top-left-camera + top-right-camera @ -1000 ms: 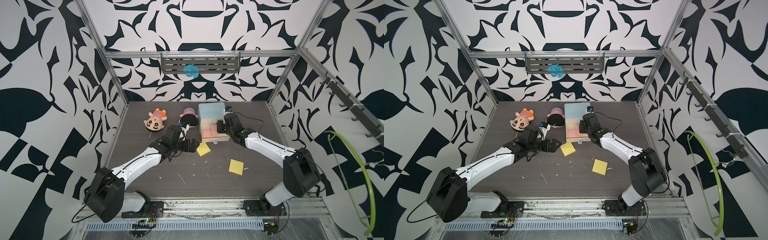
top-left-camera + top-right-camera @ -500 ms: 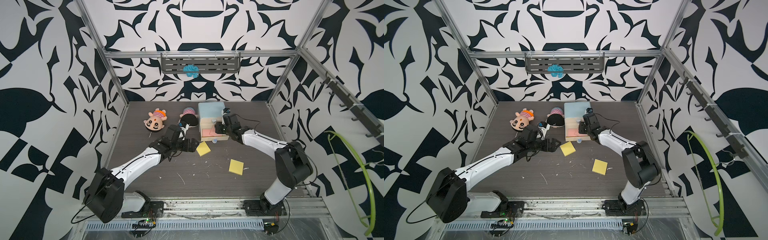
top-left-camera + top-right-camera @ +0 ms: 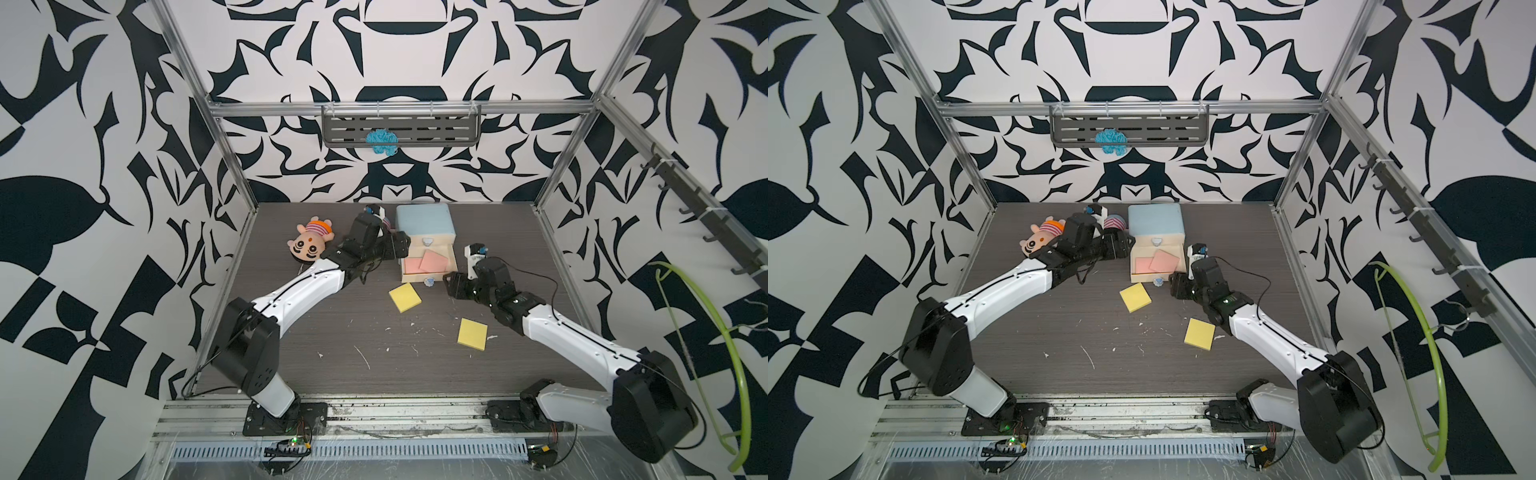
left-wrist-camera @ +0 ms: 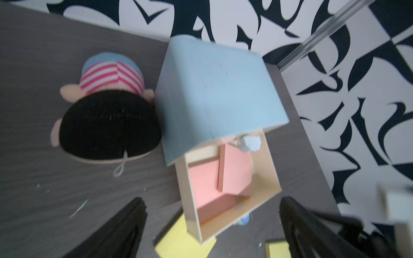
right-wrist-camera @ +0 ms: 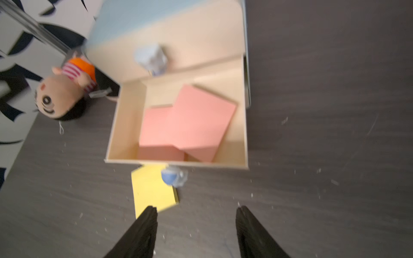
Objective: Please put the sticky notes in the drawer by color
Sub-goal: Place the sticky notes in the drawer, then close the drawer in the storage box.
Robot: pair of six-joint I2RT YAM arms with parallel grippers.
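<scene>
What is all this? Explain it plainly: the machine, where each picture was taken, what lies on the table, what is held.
Two white robot arms work over a dark table. Two pictures come from one overhead stereo camera; the other two from a camera on each wrist. The left pincer and the right pincer are open and hold nothing. A small blue cabinet has one drawer pulled out, with two pink sticky pads inside. A yellow pad lies just before the drawer, another yellow pad nearer the right arm. Two plush dolls lie beside the cabinet.

Bright even light, motion-blurred wrist views
</scene>
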